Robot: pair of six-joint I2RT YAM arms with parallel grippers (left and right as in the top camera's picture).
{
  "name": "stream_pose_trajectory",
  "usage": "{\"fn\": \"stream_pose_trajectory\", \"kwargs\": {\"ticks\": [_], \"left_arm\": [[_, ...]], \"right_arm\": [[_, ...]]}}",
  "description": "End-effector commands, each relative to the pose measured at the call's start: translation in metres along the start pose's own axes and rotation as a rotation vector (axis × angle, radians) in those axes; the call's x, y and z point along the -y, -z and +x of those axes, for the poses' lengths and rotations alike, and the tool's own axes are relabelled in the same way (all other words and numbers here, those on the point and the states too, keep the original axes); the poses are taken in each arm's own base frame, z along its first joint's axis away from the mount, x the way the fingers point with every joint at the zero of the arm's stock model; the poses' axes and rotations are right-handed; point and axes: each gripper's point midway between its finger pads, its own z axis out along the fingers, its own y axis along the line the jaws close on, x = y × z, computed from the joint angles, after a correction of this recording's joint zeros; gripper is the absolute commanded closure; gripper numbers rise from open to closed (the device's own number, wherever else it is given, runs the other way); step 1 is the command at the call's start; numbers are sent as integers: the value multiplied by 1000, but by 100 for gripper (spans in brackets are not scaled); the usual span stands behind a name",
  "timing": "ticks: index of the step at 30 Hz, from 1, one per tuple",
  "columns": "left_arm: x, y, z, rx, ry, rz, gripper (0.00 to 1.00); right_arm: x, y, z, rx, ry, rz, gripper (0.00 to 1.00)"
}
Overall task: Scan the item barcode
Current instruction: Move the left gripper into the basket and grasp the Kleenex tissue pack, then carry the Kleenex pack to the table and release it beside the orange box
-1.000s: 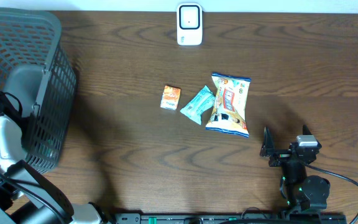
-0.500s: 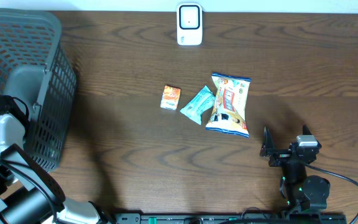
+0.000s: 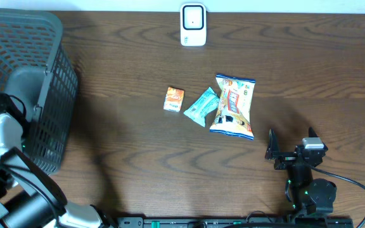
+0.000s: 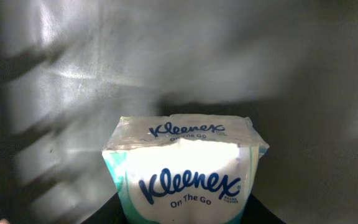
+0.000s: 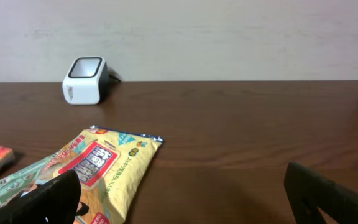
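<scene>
Dark wood table (image 3: 138, 158) fills the overhead view, with a grey mesh basket (image 3: 56, 82) at its left edge and a white scanner (image 3: 193, 25) at the far middle. Between them lie 3 loose goods: a small orange box (image 3: 174, 99), a teal packet (image 3: 201, 106) and a snack bag (image 3: 233, 106), the last 2 touching.

We judge the step in hand to be the pick-up. The left gripper (image 4: 183, 210) is down inside the basket, and its wrist camera shows a Kleenex pack (image 4: 185, 168) standing upright right in front of the lens, between the 2 dark jaws at the bottom edge. Whether the jaws press on the pack or only flank it, we cannot tell. The right gripper (image 5: 179, 177) rests near the table's front edge, jaws wide apart and holding nothing.

The next move, as we see it, calls for a firm hold on the soft pack, a lift over the basket wall, and a carry to the scanner. No barcode shows on the pack, so it may need turning.
</scene>
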Motion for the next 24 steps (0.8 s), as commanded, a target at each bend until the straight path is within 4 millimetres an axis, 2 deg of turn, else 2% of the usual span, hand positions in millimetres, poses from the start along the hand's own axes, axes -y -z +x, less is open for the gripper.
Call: {"fn": "stream_pose_trajectory", "kwargs": {"ticks": [1, 4, 7, 10, 13, 16, 19, 22, 24], "left_arm": [[21, 59, -24, 120, -6, 150, 64], [30, 110, -35, 209, 8, 280, 64], [31, 172, -42, 319, 25, 437, 64], [25, 231, -43, 431, 44, 599, 64], [10, 286, -34, 516, 61, 763, 64], [5, 324, -8, 506, 5, 929, 63], [14, 355, 32, 432, -124, 1101, 63], [32, 372, 75, 365, -341, 1216, 64], [46, 373, 107, 333, -519, 1245, 63]], "right_arm": [[-2, 0, 1, 0, 4, -7, 1], [-2, 0, 1, -1, 4, -7, 1], [-2, 0, 1, 0, 4, -7, 1], [-2, 0, 1, 0, 4, -7, 1], [-2, 0, 1, -1, 4, -7, 1], [-2, 0, 1, -1, 4, -7, 1], [-2, 0, 1, -1, 4, -7, 1], [-2, 0, 1, 0, 4, -7, 1], [-2, 0, 1, 0, 4, -7, 1]]}}
